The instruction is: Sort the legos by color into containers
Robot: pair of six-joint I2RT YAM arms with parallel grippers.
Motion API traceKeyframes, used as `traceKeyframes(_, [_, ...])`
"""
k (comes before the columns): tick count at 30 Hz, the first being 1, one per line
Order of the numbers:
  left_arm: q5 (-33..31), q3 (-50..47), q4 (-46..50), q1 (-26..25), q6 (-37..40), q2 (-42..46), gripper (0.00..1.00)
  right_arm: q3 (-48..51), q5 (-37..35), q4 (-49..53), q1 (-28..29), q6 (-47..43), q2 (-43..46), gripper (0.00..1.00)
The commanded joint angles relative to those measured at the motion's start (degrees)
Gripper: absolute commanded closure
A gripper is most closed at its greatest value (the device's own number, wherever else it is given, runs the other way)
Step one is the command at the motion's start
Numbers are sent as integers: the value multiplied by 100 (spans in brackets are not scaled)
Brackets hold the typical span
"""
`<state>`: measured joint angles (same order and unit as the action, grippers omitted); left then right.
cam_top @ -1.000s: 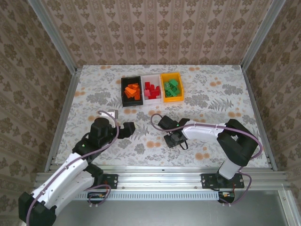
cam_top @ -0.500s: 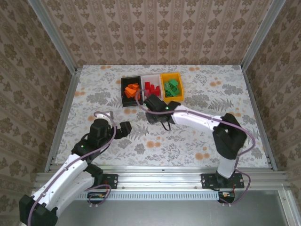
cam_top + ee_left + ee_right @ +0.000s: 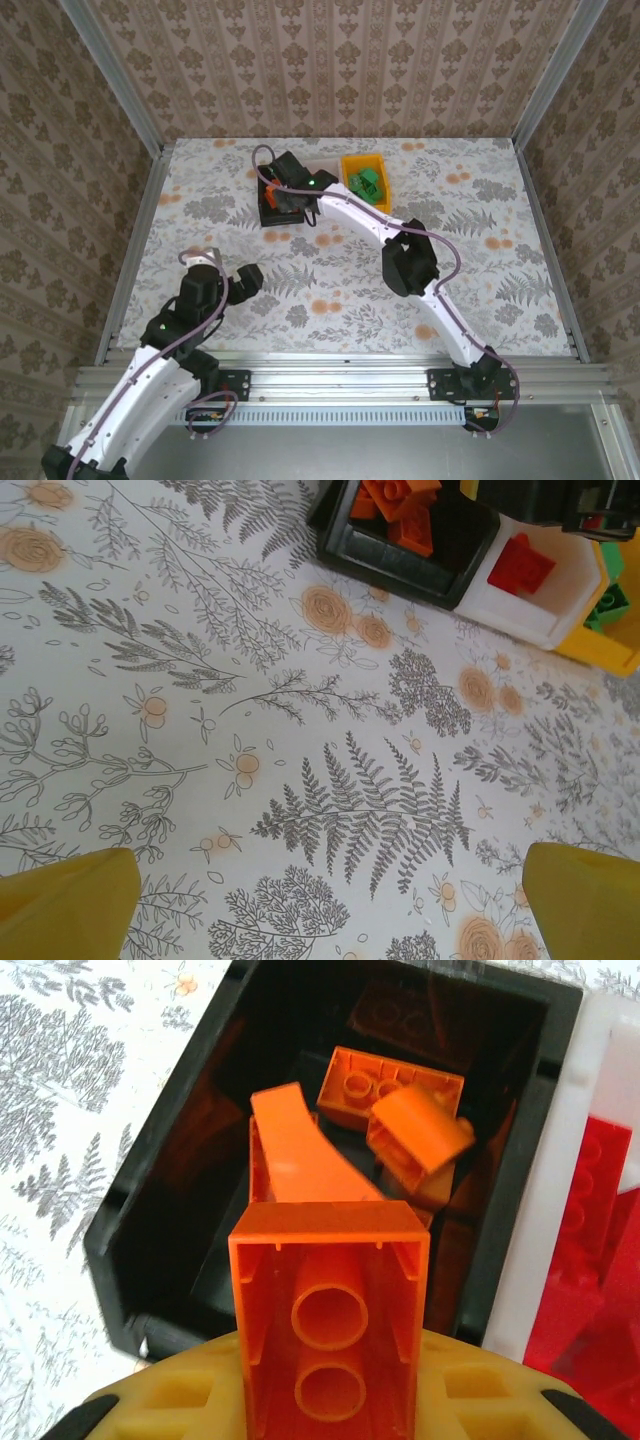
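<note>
We see desk (image 3: 500, 200) under pale print: grey ferns, leafy sprigs, orange blossoms. Same print close up in left wrist view, big fern (image 3: 365, 805) near middle. We note beige damask wallpaper (image 3: 330, 60) on three sides, slanted metal posts (image 3: 110, 75) at back corners, ribbed metal rail (image 3: 340, 412) along near edge.

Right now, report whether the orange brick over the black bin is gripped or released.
Gripped: the right gripper is shut on the orange brick, above the black bin.
</note>
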<state>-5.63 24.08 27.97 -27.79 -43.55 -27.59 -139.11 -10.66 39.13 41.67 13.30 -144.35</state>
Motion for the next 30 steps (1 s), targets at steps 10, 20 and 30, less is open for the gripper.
traceKeyframes(10, [176,16,492,134,-45,254,0,-1089,16,797,-14,-409,-328,39])
traceKeyframes(20, [-220,903,601,134,597,-168,0,1703,90,-452,187,-392,2332,34])
traceKeyframes(30, [-1498,1058,-500,103,418,-44,0,7477,-841,-3656,686,-528,7053,0])
